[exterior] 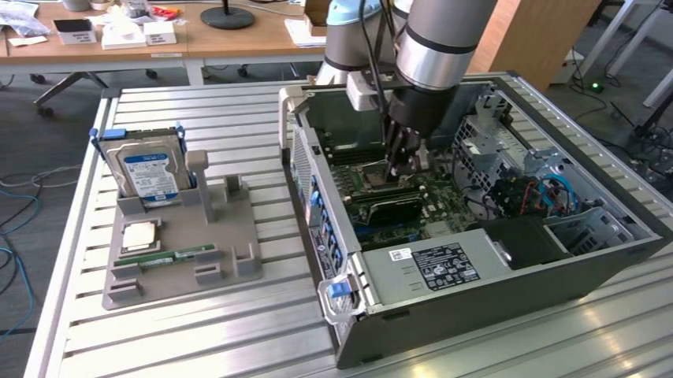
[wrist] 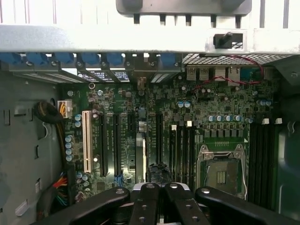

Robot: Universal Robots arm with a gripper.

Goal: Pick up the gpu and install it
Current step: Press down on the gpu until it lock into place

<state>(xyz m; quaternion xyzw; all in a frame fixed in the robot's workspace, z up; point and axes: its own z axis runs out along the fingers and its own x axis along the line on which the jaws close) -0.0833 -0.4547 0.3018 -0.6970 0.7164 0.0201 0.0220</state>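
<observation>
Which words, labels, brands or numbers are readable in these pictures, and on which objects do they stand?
None can be read.
Blue-white label on the hard drive: too blurred.
Black label on the power supply: too small.
Printing on the motherboard: illegible.

The exterior view looks down from high up and off to one side. It sees most of the slatted metal table (exterior: 210, 331), the open grey computer case (exterior: 505, 291) on the exterior view's right and the grey plastic parts holder (exterior: 226, 236) on its left. The wrist view sits very near, inside the case, facing straight at the green circuit board (wrist: 154, 108). Both views share this board (exterior: 442, 201) and the square silver chip socket (wrist: 221, 171).
</observation>
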